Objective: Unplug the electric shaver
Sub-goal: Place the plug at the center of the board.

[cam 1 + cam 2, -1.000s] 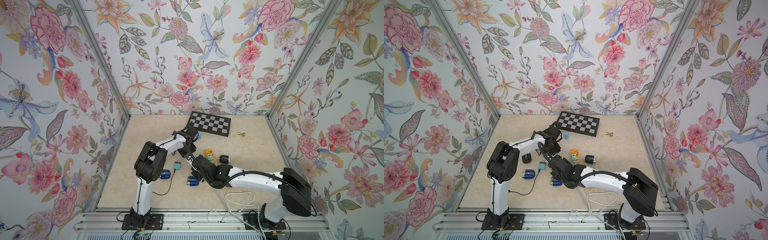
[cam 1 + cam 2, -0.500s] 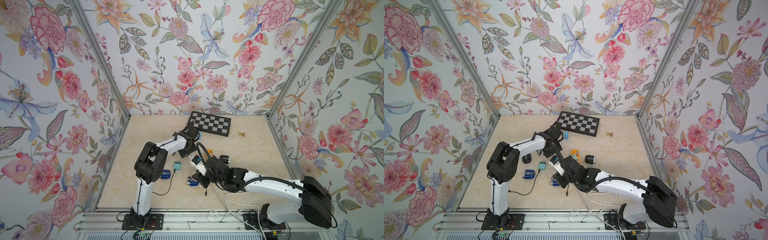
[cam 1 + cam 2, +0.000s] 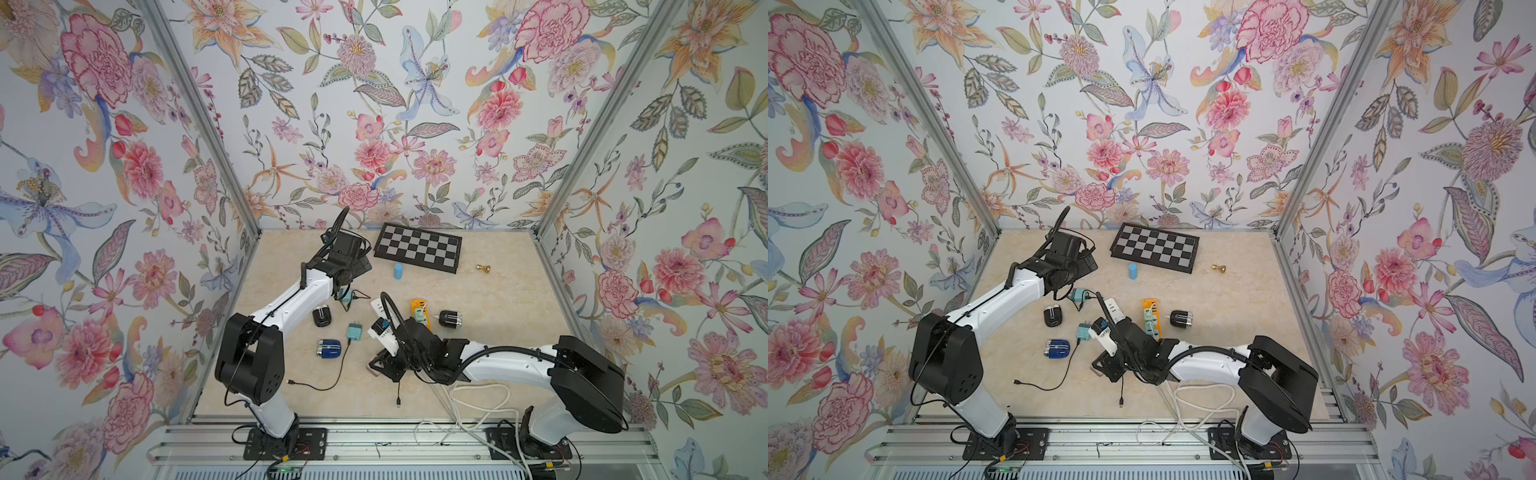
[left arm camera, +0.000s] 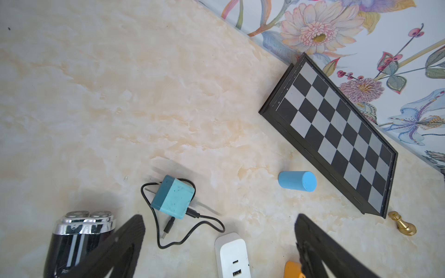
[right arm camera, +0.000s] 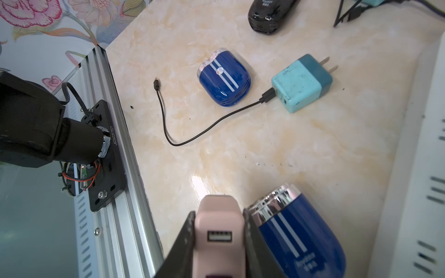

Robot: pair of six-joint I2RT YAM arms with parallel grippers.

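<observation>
On the beige marbled counter (image 3: 507, 345), a black-and-silver folding chessboard (image 3: 417, 253) lies along the back edge. The left gripper (image 4: 218, 217) hangs spread wide, gripping nothing, above a teal cube charger (image 4: 173, 199) with a black cable (image 4: 168, 226) left of the counter's middle. Toward the front edge, the right gripper (image 5: 218, 211) is clamped on a pink plastic USB charger (image 5: 216, 250), just beside the blue white-striped electric shaver (image 5: 298, 238).

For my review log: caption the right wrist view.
Right tool clamps pink charger beside blue shaver; teal charger lies unplugged.
</observation>
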